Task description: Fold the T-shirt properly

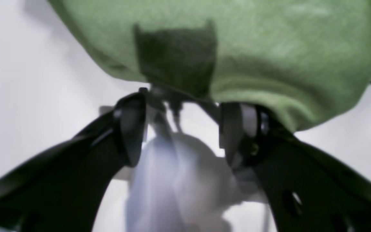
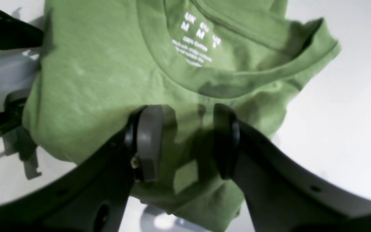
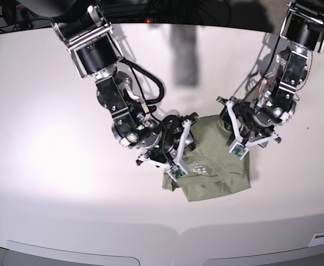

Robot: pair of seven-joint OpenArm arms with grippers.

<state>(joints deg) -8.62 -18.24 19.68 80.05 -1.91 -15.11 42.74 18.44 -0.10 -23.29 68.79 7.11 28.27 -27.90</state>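
Left wrist: left hand (image 1: 182,129) half open, empty, just short of shirt (image 1: 269,58) edge on white tabletop (image 1: 18,96).

Right wrist: right hand (image 2: 185,141) parted above folded shirt (image 2: 92,80) near collar (image 2: 237,77), gripping nothing.

Base: shirt (image 3: 217,180) bunched in a compact fold at near centre, between both arms. Likely soft, light, floppy; best pinched at hem or layered edge.

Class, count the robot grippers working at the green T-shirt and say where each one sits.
2. The right gripper hangs open over the T-shirt below its collar; the left gripper stands open at its edge.
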